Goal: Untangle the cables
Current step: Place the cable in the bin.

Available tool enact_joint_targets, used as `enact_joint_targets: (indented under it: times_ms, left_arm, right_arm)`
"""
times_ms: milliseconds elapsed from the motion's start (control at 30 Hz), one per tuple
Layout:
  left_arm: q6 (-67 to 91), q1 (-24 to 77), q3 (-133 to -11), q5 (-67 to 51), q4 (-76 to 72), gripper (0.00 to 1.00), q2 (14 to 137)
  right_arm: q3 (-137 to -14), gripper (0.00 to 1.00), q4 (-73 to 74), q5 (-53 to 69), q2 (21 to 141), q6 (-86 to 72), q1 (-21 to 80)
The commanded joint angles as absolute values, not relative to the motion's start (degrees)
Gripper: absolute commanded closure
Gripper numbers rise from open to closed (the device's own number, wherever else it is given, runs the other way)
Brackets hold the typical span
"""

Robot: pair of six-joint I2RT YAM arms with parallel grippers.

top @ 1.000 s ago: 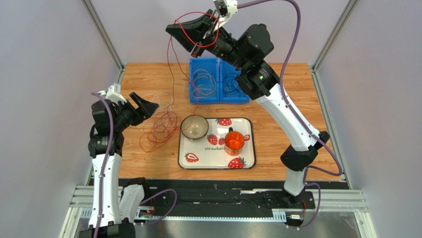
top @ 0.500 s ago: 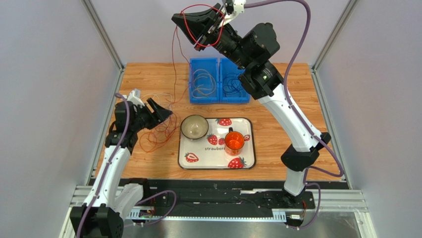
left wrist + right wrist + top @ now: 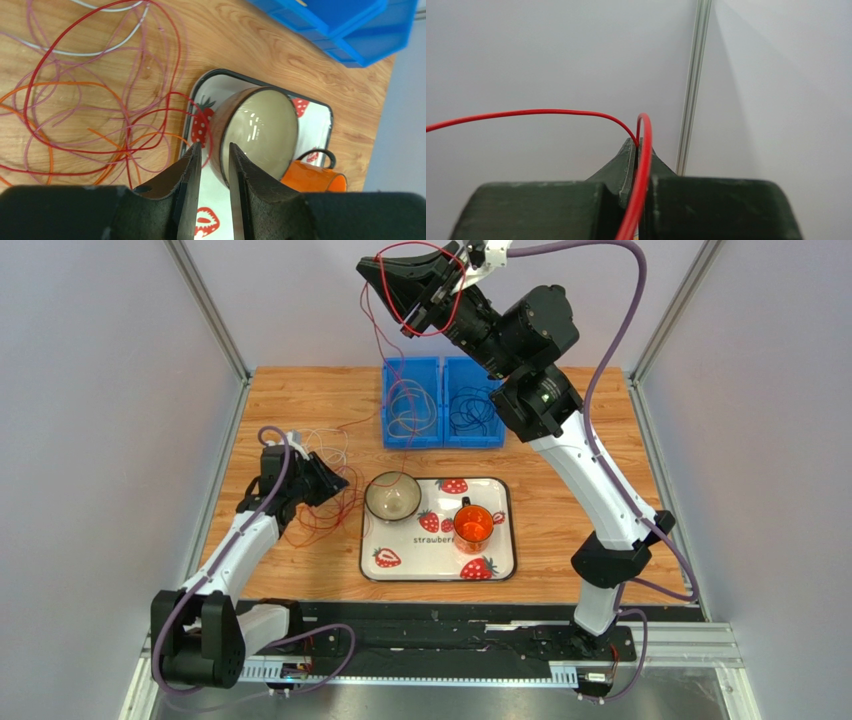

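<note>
From above, the right gripper (image 3: 425,292) hangs high over the far edge of the table (image 3: 560,440), clamped on a red cable (image 3: 376,335); that hair-thin strand drops steeply towards the near left, past the blue bins (image 3: 441,440), to the tangle of cables (image 3: 318,512) lying flat on the wood grain; the left gripper (image 3: 328,483) sits low at the tangle's right edge, by far the nearer arm to it. Coiled wires, pale and dark, also lie in the two bins; a strawberry tray (image 3: 500,565) carries a bowl (image 3: 392,496) and an orange mug (image 3: 472,525).

At the left wrist, the fingers stand narrow, a slim gap showing between the black tapered tips; loose loops of red, orange, pink and white wire spread up and to the left of them. One red strand curves across the gap right at the tips; nothing looks pinched yet. The coming pinch likely depends on that strand alone lying between the tips; the glossy bowl and tray rim sit just beyond.

At the right wrist, the dark green fingers are closed tight on the red cable, which arches smoothly over the tips against a bare grey wall.
</note>
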State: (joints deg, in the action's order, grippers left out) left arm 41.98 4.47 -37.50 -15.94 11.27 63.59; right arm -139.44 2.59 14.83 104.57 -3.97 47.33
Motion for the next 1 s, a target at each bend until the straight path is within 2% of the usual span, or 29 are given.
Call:
enact_joint_targets:
  times_ms: [0, 133, 233, 267, 333, 367, 500, 767, 967]
  left_arm:
    - [41.3, 4.8, -38.3, -11.7, 10.1, 0.66, 65.2]
    - [41.2, 4.7, -40.2, -10.9, 13.8, 0.65, 61.8]
    - [39.9, 4.7, -43.2, -10.1, 19.1, 0.57, 57.1]
    - [39.3, 4.7, -43.9, -10.0, 20.5, 0.49, 54.8]
    - [38.6, 4.7, -46.0, -10.1, 24.3, 0.41, 52.6]
    - [37.8, 4.7, -46.5, -10.5, 25.7, 0.31, 50.2]
    - [35.0, 4.7, -48.5, -10.1, 32.0, 0.16, 44.0]
    - [29.4, 4.7, -50.6, -5.8, 45.0, 0.14, 31.5]
    - [23.7, 4.7, -55.7, -5.1, 48.7, 0.15, 29.8]
  right_arm:
    - [-141.8, 1.00, 1.4, 13.2, 100.5, -0.9, 47.5]
    - [-139.1, 1.00, 1.1, 12.0, 99.7, 1.4, 47.5]
    - [-137.0, 1.00, 1.1, 10.5, 99.3, 3.9, 47.5]
    - [-136.5, 1.00, 0.9, 10.0, 99.2, 4.5, 47.4]
    - [-135.3, 1.00, 0.6, 8.8, 99.2, 6.7, 47.4]
    - [-135.1, 1.00, 0.4, 8.7, 99.3, 7.4, 47.4]
    - [-134.6, 1.00, 0.5, 7.7, 100.5, 9.8, 47.1]
    - [-134.6, 1.00, -1.4, 7.3, 104.5, 11.9, 45.7]
    - [-137.7, 1.00, -2.2, 10.2, 110.2, 9.0, 42.4]
